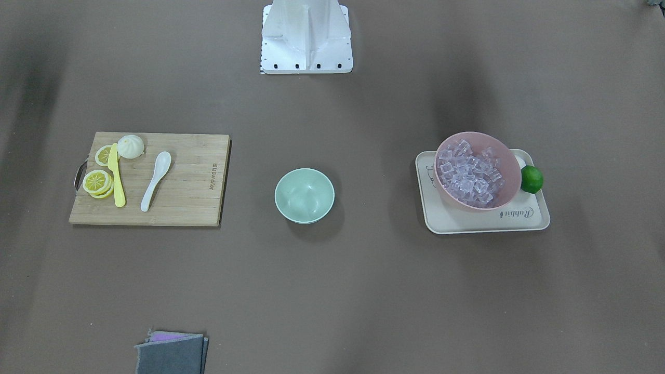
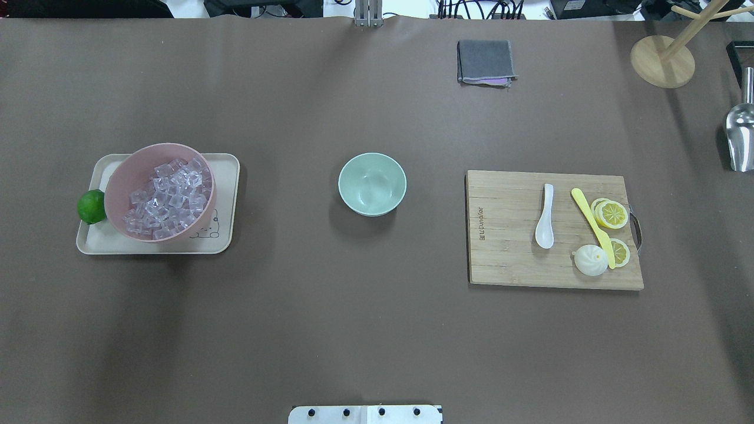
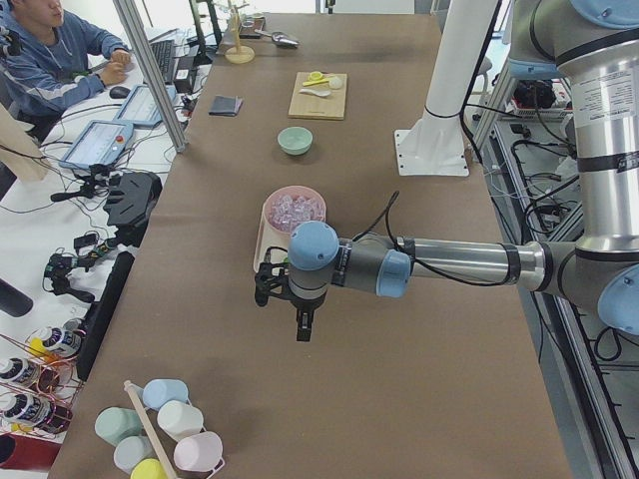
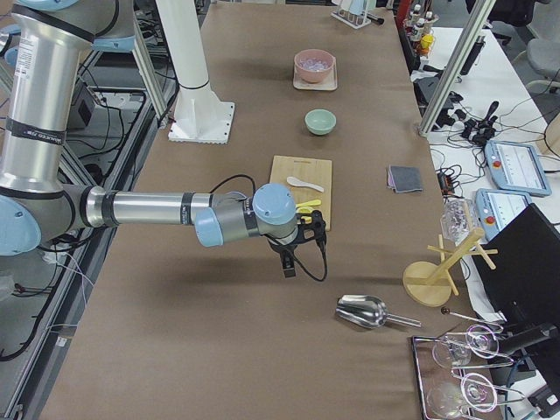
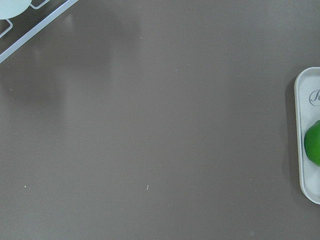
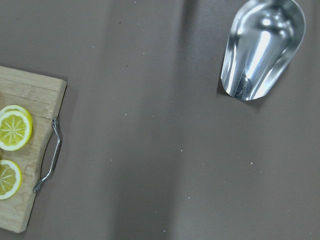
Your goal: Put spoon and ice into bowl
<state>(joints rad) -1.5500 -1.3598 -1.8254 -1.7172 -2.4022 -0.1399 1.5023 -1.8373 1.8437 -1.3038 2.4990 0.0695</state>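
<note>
The white spoon [image 2: 545, 216] lies on a wooden cutting board [image 2: 506, 247] on the table's right side, though at the left in the front view [image 1: 156, 180]. The clear ice cubes [image 2: 168, 197] fill a tilted pink bowl [image 2: 118, 182] on a cream tray [image 2: 227, 176] at the left. The mint-green bowl [image 2: 371, 184] stands empty at the table's middle. My left gripper [image 3: 300, 324] hovers over the table beyond the tray's outer end. My right gripper [image 4: 289, 267] hovers beyond the board's handle end. Both show only in the side views, and both are open.
A lime [image 2: 91, 206] sits on the tray's outer edge. A yellow knife [image 2: 589, 224], lemon slices [image 2: 612, 214] and a white bun [image 2: 591, 260] share the board. A folded grey cloth [image 2: 486, 60], a wooden stand [image 2: 662, 60] and a metal scoop [image 2: 741, 138] lie farther out.
</note>
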